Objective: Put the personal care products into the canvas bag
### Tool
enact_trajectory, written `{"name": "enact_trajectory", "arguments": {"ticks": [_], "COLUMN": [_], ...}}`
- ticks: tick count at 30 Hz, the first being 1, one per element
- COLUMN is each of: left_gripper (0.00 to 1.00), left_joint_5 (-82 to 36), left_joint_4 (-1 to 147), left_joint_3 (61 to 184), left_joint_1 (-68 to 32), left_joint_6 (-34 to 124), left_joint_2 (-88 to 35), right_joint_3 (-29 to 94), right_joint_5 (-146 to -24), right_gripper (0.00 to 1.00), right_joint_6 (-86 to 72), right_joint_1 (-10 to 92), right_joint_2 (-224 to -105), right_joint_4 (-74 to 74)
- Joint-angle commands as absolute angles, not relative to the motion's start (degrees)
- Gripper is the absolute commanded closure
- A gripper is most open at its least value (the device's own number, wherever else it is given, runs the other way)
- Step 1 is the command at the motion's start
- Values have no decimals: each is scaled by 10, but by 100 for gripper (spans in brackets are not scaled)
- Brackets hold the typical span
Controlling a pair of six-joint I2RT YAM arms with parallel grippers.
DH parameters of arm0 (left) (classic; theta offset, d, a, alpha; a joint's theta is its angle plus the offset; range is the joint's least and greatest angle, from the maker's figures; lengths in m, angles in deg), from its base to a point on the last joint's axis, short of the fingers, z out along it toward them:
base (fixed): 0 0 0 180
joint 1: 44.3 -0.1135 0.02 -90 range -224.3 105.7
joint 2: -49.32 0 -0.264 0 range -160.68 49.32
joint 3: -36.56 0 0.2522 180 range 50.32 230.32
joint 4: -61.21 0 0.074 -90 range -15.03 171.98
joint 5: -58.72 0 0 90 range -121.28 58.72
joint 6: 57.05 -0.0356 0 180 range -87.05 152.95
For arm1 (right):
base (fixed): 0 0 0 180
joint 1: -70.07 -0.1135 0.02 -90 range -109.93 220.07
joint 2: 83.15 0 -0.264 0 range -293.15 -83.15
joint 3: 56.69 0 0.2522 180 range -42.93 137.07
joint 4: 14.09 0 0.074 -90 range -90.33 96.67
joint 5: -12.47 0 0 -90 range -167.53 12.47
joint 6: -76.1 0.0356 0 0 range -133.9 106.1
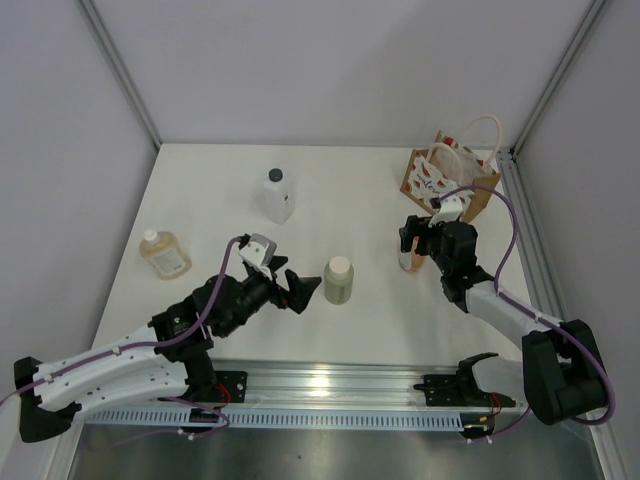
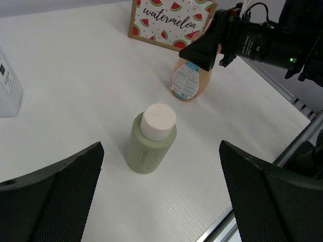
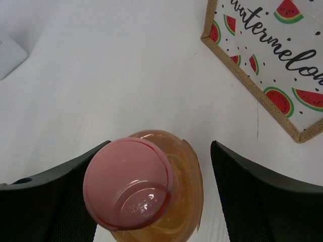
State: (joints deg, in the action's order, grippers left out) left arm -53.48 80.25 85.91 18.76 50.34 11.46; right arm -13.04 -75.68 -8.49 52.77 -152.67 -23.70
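The orange bottle with a pink cap (image 3: 146,196) stands on the table between the fingers of my right gripper (image 3: 161,148), which is open. The left pad is at the cap and a gap shows on the right side. The canvas bag (image 1: 445,178) with watermelon prints stands just beyond it at the back right. My left gripper (image 1: 300,290) is open wide, just short of the upright beige cylinder with a cream cap (image 2: 150,143). A white bottle with a black cap (image 1: 278,195) stands at the back centre. An amber flask with a white cap (image 1: 164,253) stands at the left.
The table's metal front rail (image 1: 330,385) runs along the near edge between the arm bases. White walls close off the back and both sides, and the bag stands close to the right wall post (image 1: 512,155).
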Motion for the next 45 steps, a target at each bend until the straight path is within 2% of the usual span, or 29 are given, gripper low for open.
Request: {"name": "enact_trajectory", "arguments": {"ticks": [1,8,17,19,20,21,22,23,24,26,28,32,36,41,45], "left_gripper": [1,1,1,1,1,1,1,1,1,1,1,1,1,1,1], "left_joint_5": [-533,-534,-533,-534,-535,-535,-534,-534,-533,-532,-532,-535,-538,-553,-554], "left_joint_4": [795,795,796,796,797,797,796,796,796,795,795,794,791,766,755], "left_joint_3": [883,881,880,879,880,879,879,879,880,880,882,881,879,868,860], "left_joint_1": [185,184,185,184,185,185,185,184,185,184,185,185,185,185,185], "left_joint_6": [493,494,495,496,496,496,496,496,495,495,494,494,495,495,488], "left_joint_2": [114,116,120,121,123,123,124,124,123,123,121,114,108,96,86], "right_joint_3": [-144,-169,-139,-144,-149,-156,-168,-172,-175,-182,-178,-118,-53,38,93], "right_joint_5": [-764,-763,-725,-719,-716,-714,-707,-707,-706,-703,-697,-620,-573,-567,-542], "right_gripper": [19,20,26,32,50,56,69,69,78,85,100,100,100,100,100], "right_joint_6": [-71,-55,0,5,5,3,2,2,-3,-9,-23,-94,-136,-163,-128], "right_joint_1": [528,521,521,521,521,521,519,519,518,513,510,480,493,549,607], "right_joint_2": [-1527,-1531,-1588,-1608,-1613,-1616,-1621,-1621,-1621,-1608,-1592,-1506,-1428,-1405,-1437], "right_joint_4": [-300,-340,-300,-320,-329,-356,-377,-378,-393,-409,-404,-312,-243,-191,-206]}}
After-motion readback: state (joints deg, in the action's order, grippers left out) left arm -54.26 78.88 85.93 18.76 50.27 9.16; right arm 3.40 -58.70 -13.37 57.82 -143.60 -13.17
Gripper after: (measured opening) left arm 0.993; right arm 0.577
